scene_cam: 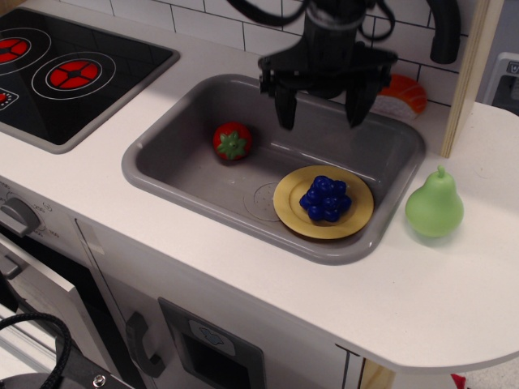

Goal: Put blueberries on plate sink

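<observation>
Blueberries: your blueberries [325,198] are a glossy dark-blue cluster of round bumps, catching small white highlights, and they sit right on the middle of the plate.
Plate: the plate [290,209] is round, flat and yellow with a raised rim; you see yellow showing all around the cluster.
Sink: the plate lies on the floor of the grey sink [154,170], toward its 4 o'clock corner, just beside the circular drain mark.
Gripper: your gripper [321,113] hangs above the sink at 12 o'clock from the plate, well clear of the cluster; the two black fingers [285,107] point down, spread wide, nothing between them.
Strawberry: a red strawberry [232,141] with green leaves rests in the sink at 10 o'clock from the plate, well apart from it.
Pear: a green pear [435,205] stands upright on the white counter [422,300], at 3 o'clock from the plate, outside the sink.
Stove: black stovetop [69,69] with red rings, far off at 10 o'clock.
</observation>
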You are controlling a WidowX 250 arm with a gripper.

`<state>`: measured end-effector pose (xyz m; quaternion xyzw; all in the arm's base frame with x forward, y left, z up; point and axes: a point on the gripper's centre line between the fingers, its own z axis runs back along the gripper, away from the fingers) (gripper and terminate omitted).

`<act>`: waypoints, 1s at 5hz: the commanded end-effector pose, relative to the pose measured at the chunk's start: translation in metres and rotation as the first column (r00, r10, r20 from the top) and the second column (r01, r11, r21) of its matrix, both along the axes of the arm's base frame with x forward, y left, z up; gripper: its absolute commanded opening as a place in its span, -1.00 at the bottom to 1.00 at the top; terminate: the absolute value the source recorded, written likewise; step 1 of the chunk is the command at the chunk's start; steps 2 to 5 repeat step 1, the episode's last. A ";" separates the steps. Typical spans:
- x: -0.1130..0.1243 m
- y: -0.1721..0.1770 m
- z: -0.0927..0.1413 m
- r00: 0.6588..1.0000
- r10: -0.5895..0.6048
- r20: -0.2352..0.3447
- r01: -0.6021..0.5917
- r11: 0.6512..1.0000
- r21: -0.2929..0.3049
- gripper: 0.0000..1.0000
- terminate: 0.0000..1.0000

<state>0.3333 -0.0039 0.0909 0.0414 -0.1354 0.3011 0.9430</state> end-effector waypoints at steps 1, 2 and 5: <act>-0.002 0.002 0.018 0.999 0.001 0.053 0.000 1.000 -0.003 1.00 1.00; -0.002 0.002 0.018 0.999 0.001 0.053 0.000 1.000 -0.003 1.00 1.00; -0.002 0.002 0.018 0.999 0.001 0.053 0.000 1.000 -0.003 1.00 1.00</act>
